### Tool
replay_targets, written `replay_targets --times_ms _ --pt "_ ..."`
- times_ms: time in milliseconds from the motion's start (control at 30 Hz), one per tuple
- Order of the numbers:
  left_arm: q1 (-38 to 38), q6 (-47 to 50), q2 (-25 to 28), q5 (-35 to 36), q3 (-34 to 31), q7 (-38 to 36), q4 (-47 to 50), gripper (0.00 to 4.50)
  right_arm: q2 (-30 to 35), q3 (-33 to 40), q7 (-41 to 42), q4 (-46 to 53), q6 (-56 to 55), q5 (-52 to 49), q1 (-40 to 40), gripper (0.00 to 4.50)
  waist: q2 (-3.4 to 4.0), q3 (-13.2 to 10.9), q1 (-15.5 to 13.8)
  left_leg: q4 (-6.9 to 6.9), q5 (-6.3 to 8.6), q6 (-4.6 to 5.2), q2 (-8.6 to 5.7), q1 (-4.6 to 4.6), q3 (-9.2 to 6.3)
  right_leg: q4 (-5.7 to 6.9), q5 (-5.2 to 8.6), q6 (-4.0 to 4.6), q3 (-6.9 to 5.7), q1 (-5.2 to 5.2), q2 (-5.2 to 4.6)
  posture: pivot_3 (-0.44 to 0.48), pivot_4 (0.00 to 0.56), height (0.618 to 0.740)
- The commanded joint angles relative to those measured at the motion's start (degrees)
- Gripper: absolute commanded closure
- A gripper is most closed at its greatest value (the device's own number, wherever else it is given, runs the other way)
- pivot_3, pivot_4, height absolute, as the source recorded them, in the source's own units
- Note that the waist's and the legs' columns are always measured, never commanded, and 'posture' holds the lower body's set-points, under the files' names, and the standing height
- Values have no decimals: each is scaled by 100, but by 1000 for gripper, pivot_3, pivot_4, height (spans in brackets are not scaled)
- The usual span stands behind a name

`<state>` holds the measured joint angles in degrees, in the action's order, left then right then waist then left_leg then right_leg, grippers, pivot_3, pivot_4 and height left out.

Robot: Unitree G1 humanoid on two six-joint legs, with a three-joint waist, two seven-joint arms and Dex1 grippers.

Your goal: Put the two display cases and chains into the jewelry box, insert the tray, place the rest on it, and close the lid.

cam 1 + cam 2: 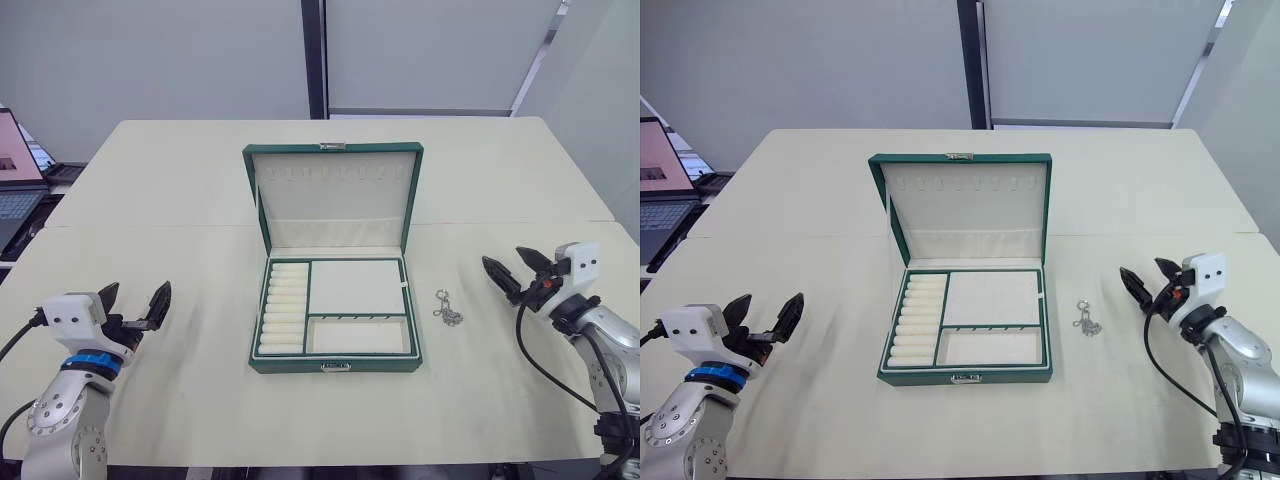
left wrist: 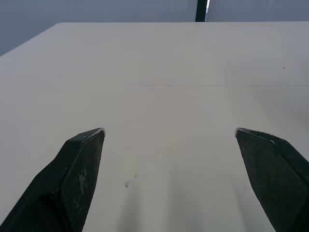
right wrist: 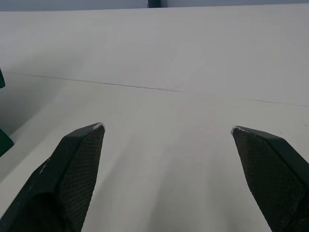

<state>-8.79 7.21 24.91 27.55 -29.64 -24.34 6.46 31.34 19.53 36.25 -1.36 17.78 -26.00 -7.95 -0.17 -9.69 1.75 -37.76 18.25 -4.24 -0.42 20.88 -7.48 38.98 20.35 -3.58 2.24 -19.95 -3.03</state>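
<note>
With both end effectors spread and empty, the tray hides the jewelry box [image 1: 335, 364] compartments beneath.

The left gripper [image 1: 133, 305] and the right gripper [image 1: 514, 268] are held low at either side, each with its two black fingers spread wide apart and gripping nothing.

Dark green is seen on the jewelry box [image 1: 335, 366] and lid [image 1: 333, 148], cream lining inside; the chain [image 1: 447, 309] is silvery, the desk [image 1: 180, 190] pale beige.
</note>
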Motion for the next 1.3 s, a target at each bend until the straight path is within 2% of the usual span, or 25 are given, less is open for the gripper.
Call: replay_targets --times_ms 33,233,400,500,600,700,767,867,1067,1300 --pt "53 -104 -39 -23 -17 51 144 0 -16 146 -59 200 -107 -77 -24 29 0 0 0 0 0 0 0 0 0 0 0 0 0 0 0 0 150 740" --pt "25 -88 -79 -11 28 -2 266 0 60 124 -6 473 99 -228 -71 29 0 0 1 -2 0 0 0 0 3 1 0 0 1 0 0 0 150 740" --pt "-204 153 173 234 150 -521 843 0 497 -23 380 1591 1035 -942 -186 29 2 1 0 -3 0 0 1 2 -1 1 0 0 4 -1 -1 0 150 740" --pt "-430 368 388 509 168 -908 1252 0 828 -325 633 2455 1808 -1699 -554 29 2 1 0 -1 0 0 2 1 -6 -1 0 0 0 1 1 0 150 740" --pt "-850 402 588 623 342 -1484 1647 0 912 -859 778 3188 2425 -2383 -905 648 4 3 14 0 1 1 7 0 -10 -2 0 0 0 3 4 0 150 740" --pt "-1204 251 725 641 499 -2043 1834 0 738 -1550 818 3506 2652 -2497 -1201 1683 2 4 7 1 1 2 6 1 -10 -4 0 0 0 3 4 0 150 740" --pt "-1381 -1 791 540 610 -2418 1851 0 551 -2007 893 3432 2546 -2265 -1298 2328 -1 4 0 1 2 4 4 2 -10 -6 0 0 -1 3 3 0 150 740" --pt "-1665 -240 893 482 788 -2932 1946 0 354 -2650 1026 3169 2251 -1679 -1369 3050 -4 4 -21 1 3 5 0 3 -11 -6 0 0 -4 2 1 0 150 740" --pt "-2164 -713 909 398 881 -3510 1990 0 64 -3354 1058 2383 1620 -631 -1232 4486 -11 9 -9 1 2 3 1 2 -15 -5 0 0 -4 -1 2 0 150 740" --pt "-2360 -1010 649 252 1179 -3499 2053 0 123 -3908 1118 1786 1211 384 -1035 4486 -30 34 -1 2 4 6 2 -3 -16 -5 0 0 -3 1 2 0 150 740"
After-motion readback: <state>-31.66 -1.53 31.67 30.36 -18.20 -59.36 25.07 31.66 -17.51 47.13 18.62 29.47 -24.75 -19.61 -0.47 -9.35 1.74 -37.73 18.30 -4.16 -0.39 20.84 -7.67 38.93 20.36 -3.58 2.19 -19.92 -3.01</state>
